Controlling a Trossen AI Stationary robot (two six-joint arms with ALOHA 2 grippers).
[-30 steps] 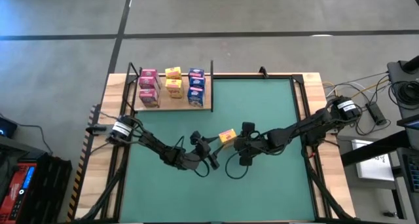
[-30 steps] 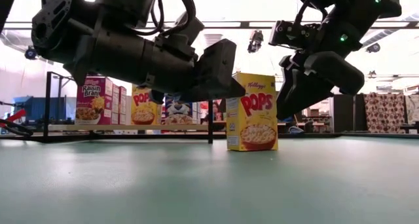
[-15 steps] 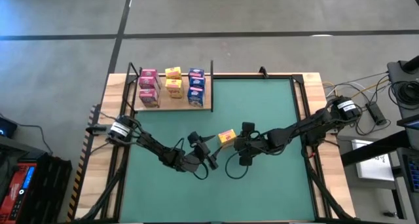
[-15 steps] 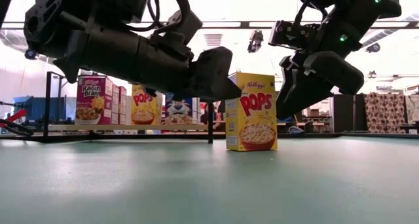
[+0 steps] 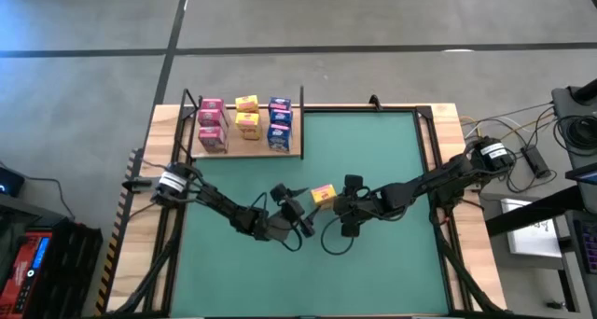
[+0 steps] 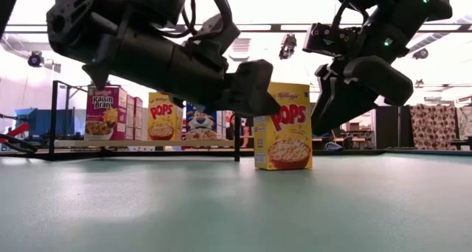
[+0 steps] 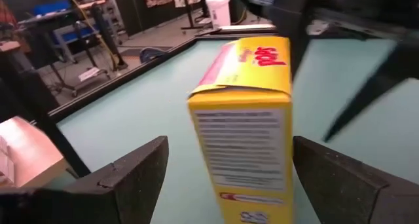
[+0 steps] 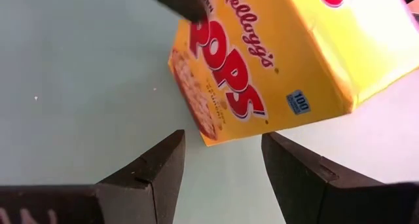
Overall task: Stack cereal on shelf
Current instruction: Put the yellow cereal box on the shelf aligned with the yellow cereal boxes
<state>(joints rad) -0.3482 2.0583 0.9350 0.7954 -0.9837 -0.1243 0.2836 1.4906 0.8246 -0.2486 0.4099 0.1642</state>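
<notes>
A yellow cereal box (image 5: 324, 194) stands upright on its bottom on the green mat (image 5: 373, 151), in the middle of the table. My left gripper (image 5: 300, 210) is open at the box's left. In the left wrist view its fingers (image 7: 134, 175) flank the box's narrow side (image 7: 243, 129) with a gap on each side. My right gripper (image 5: 343, 207) is open just right of the box, whose printed front (image 8: 252, 60) lies ahead of it. The wooden shelf (image 5: 291, 152), at the far left, carries pink, yellow and blue boxes (image 5: 246, 123).
The shelf has thin black posts (image 6: 54, 119) at its edges, and its boxes (image 6: 107, 113) stand in rows in the low view. The two arms meet at mid-table around the box (image 6: 284, 127). Bare mat lies toward the near edge (image 6: 236, 208) and the far right.
My left gripper has opened wider, almost in place. The right arm and the box have stayed where they were.
</notes>
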